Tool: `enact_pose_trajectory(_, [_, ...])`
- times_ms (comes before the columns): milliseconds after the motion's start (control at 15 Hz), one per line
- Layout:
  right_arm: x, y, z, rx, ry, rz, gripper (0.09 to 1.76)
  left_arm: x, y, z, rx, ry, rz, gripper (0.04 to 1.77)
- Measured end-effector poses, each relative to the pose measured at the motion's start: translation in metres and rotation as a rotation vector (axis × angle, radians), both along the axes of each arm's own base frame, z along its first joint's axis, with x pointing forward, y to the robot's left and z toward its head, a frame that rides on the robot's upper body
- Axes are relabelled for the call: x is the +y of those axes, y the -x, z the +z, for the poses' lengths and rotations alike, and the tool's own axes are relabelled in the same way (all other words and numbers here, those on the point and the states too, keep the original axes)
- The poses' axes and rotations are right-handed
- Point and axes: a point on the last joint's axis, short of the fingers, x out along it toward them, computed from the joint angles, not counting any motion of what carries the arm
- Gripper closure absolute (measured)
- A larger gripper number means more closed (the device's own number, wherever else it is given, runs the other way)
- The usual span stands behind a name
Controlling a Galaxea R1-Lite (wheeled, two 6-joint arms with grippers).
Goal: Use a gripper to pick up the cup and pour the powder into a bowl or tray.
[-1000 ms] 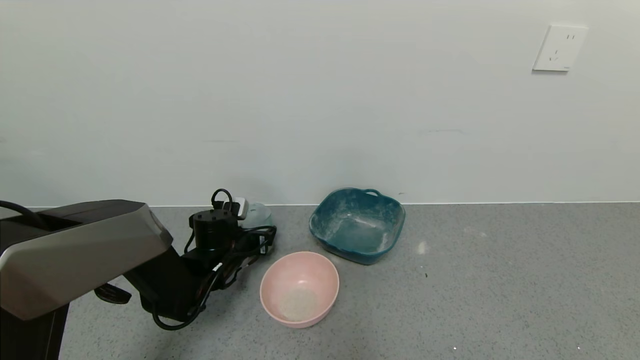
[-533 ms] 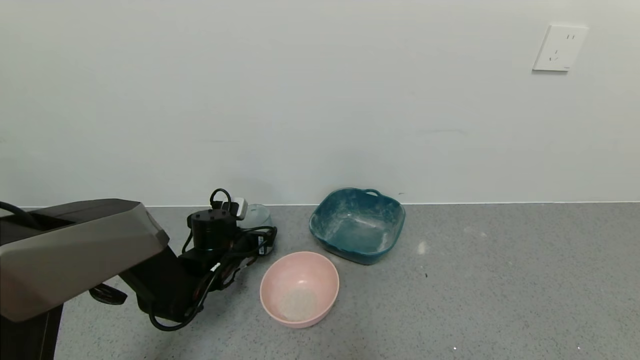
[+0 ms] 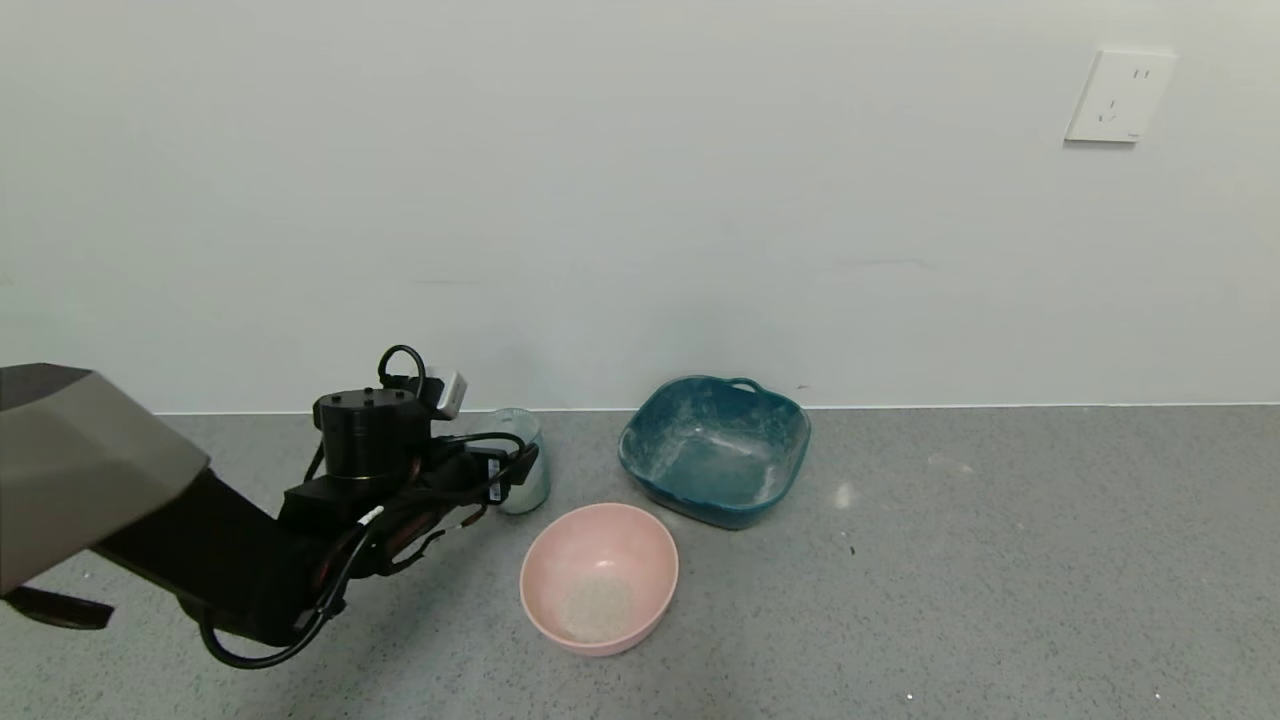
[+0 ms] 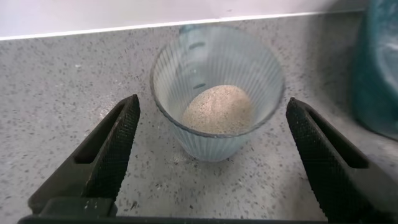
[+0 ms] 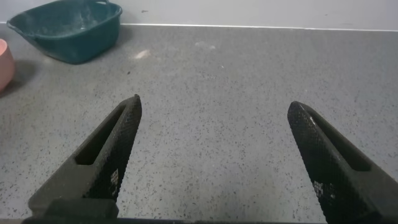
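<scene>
Left gripper (image 4: 211,155): fingers spread wide, holding nothing, 1 finger (image 4: 99,162) on each side of the cup (image 4: 217,93) with clear gaps to the cup wall. In the head view the left gripper (image 3: 500,470) sits low over the counter (image 3: 1000,560), at the cup (image 3: 522,460) and on its left side.

Cup: upright on the counter, near the wall (image 3: 640,200), just behind and left of the bowl (image 3: 598,578). It holds powder (image 4: 219,111) heaped in its bottom.

Bowl: pink, upright on the counter, with a pale granular patch (image 3: 597,608) in its bottom. Apart from the cup.

Teal dish (image 3: 714,462): behind and right of the bowl, near the wall, whitish smears on its inner walls.

Right gripper (image 5: 214,155): fingers spread wide, holding nothing, over bare counter (image 5: 217,112) to the right of the teal dish (image 5: 65,30); the bowl edge (image 5: 5,62) shows at the frame border.

Wall socket (image 3: 1118,96): on the wall, upper right.
</scene>
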Motion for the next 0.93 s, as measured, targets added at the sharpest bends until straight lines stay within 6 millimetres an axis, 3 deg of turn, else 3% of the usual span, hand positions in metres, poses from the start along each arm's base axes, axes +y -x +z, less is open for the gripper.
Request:
enact_pose_trajectory(267, [0.0,0.0,0.0,0.0,0.0,0.0,0.14,0.003,0.03,0.047,-0.044,0.008,-0.017,0.12])
enact_pose_trajectory(467, [0.0,0.0,0.0,0.0,0.0,0.0,0.14,0.009,0.065,0.082,-0.063,0.009,-0.026,0.11])
enact_pose_trajectory(733, [0.0,0.0,0.0,0.0,0.0,0.0,0.14,0.024,0.127,0.125,-0.132,-0.017,-0.04,0.11])
enact_pose_trajectory(933, [0.0,0.0,0.0,0.0,0.0,0.0,0.14,0.039,0.181,0.143,-0.171,-0.03,-0.045,0.1])
